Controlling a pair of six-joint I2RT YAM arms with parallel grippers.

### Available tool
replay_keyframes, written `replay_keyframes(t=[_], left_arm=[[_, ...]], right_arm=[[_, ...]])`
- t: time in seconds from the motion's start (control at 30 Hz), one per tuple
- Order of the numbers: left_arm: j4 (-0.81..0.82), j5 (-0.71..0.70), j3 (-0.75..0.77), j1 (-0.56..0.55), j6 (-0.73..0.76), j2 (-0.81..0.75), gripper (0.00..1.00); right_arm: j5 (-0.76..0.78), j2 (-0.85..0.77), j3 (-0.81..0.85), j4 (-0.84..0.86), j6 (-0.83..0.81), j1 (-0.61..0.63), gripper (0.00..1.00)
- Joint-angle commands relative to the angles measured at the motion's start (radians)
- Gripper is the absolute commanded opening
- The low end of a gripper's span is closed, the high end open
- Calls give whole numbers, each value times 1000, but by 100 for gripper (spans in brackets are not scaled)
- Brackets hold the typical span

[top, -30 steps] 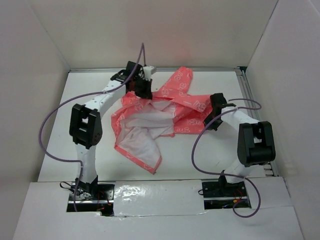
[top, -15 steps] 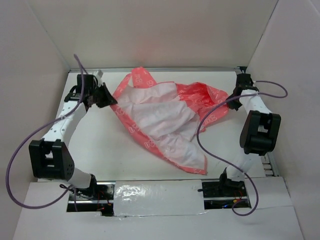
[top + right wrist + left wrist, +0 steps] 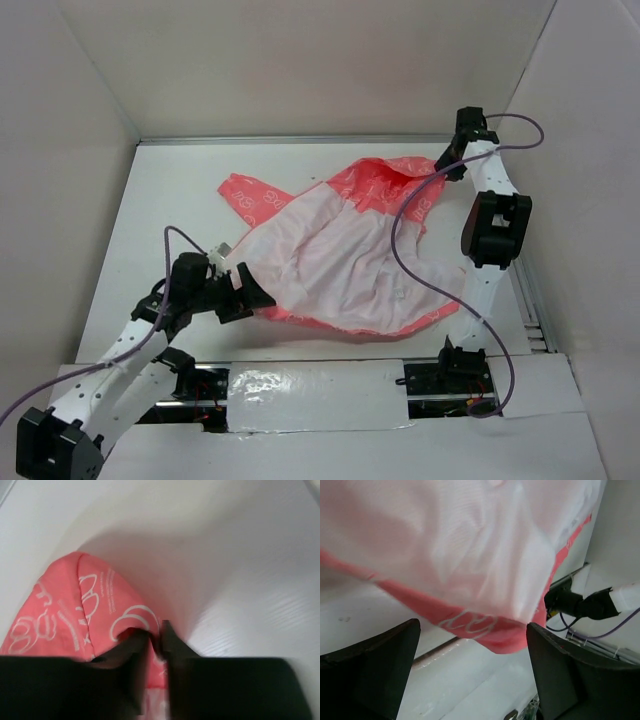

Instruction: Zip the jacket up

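Sensibly, with the jacket (image 3: pixel 340 255) sprawled lining-up on the bench (image 3: pixel 180 200), a far fold pinched in the right claw (image 3: pixel 155 635) and the left claw (image 3: pixel 472 630) gaping empty beside the near hem, the robot should flatten it and find both zipper edges first.

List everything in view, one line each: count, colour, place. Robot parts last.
jacket: one, coral pink, pale lining up, spread across the middle of the table.
table: one, white, under everything.
walls: three, white, enclosing the table.
cables: two, purple, looped along the arms.
left arm: one, white and black, near left.
right arm: one, white and black, far right.
left gripper: one, black, open at the jacket's near-left hem.
right gripper: one, black, closed on the jacket's far-right corner.
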Motion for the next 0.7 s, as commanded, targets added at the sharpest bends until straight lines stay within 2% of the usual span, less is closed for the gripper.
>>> replay_keyframes(t=[0.0, 0.03, 0.07, 0.13, 0.17, 0.2, 0.23, 0.27, 0.33, 0.37, 0.4, 0.47, 0.5, 0.57, 0.6, 0.67], left_arm=[[-30, 26, 106, -74, 44, 16, 99], [-54, -4, 176, -93, 52, 38, 99], [-94, -81, 221, -120, 63, 62, 99], [-129, -171, 363, -148, 63, 150, 99], [-144, -261, 417, -174, 45, 182, 99], [-157, -294, 465, -186, 31, 243, 99], [-117, -298, 543, -200, 53, 273, 99], [-64, -289, 571, -220, 140, 300, 99], [18, -218, 687, -226, 199, 430, 99], [4, -203, 747, -226, 219, 540, 99], [-5, -166, 854, -226, 235, 594, 99], [-32, -138, 966, -232, 300, 708, 99], [-28, -70, 1052, -237, 330, 812, 99], [32, 27, 1108, -240, 400, 970, 99], [49, 134, 1173, -243, 426, 1024, 99], [53, 181, 1255, -255, 477, 1139, 99]], right_arm=[[-98, -101, 15, -13, -88, 53, 43], [-98, -133, -19, -8, -97, 63, 78], [-83, -214, -107, -2, -96, 84, 82], [6, -364, -229, 12, -76, 107, 84], [26, -420, -298, 21, -59, 125, 85], [40, -472, -453, 42, -12, 132, 92], [43, -585, -540, 61, 20, 135, 97], [22, -641, -705, 75, 43, 135, 97], [-46, -784, -864, 119, 110, 172, 100], [-58, -831, -998, 128, 129, 199, 100], [-67, -869, -1056, 165, 148, 211, 100], [-122, -974, -1201, 196, 189, 236, 100], [-150, -997, -1236, 228, 209, 265, 100], [-181, -1037, -1300, 237, 235, 297, 100], [-172, -1052, -1314, 239, 249, 323, 100], [-143, -1052, -1340, 240, 278, 333, 100]])
